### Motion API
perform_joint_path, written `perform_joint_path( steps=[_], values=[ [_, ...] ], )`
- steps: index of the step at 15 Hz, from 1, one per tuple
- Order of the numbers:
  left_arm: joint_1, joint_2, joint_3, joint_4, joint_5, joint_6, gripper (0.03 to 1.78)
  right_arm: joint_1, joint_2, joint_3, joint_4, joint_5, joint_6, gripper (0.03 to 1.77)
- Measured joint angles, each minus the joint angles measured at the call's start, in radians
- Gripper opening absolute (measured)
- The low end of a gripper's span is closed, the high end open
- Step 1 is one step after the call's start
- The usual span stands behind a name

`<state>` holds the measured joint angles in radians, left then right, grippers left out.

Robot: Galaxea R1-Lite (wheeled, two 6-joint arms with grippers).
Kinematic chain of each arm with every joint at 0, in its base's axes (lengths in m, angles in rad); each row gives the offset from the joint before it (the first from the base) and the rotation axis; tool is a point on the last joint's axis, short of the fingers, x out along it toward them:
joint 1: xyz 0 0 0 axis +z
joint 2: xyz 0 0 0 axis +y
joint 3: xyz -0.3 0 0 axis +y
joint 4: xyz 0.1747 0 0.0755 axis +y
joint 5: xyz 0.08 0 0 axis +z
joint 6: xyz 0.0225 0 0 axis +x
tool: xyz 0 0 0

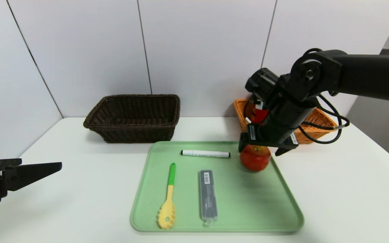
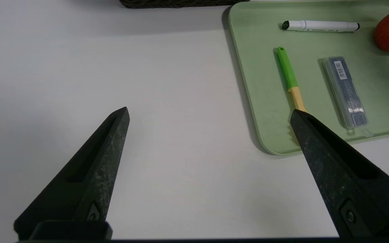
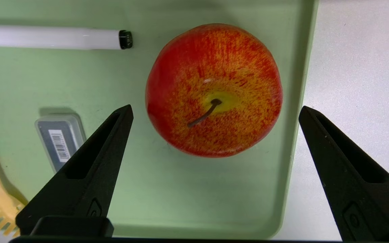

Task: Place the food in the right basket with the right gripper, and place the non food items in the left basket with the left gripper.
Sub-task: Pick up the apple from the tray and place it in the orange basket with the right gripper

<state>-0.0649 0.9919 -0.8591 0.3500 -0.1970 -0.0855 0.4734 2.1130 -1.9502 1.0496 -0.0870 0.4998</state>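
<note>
A white table (image 1: 333,202) is seen carrying everything. Near its front edge, at the middle, a pale green rectangular plastic tray (image 1: 248,202) is laid. At the back edge two baskets are set: a dark brown woven wicker basket (image 1: 133,116) toward the left, and an orange woven wicker basket (image 1: 316,123) toward the right, the latter largely hidden behind the right arm; something red inside it cannot be identified.

A red-and-yellow apple (image 3: 213,89), stem upward, is placed at the tray's back right corner, close to the rim. The right gripper (image 3: 214,116) is poised directly above it, pointed steeply down, with its jaws spread wide to either side of the fruit and nothing held. The apple is judged to lie just below and between the fingers, so a straight descent and closing is called for. In the head view the apple's top is covered by the gripper, and contact cannot be made out.

The left gripper (image 2: 209,114) is parked near the table's front left corner, jaws wide apart and empty, well away from the tray.

Smaller things lie on the tray: a grey slim plastic case (image 1: 208,197) and a yellow-headed, green-handled pasta spoon (image 1: 168,199), both lengthwise front to back, and a white marker with black cap (image 1: 205,154), lying crosswise just beside the apple.
</note>
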Motion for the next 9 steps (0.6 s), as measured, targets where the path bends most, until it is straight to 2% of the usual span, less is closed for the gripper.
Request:
perform_joint_path(
  steps=[9],
  values=[
    [-0.03,-0.002,0.006,-0.001,0.0,0.0,1.69,-0.003,0.058,0.0,-0.044,0.001,0.036,1.7]
  ],
)
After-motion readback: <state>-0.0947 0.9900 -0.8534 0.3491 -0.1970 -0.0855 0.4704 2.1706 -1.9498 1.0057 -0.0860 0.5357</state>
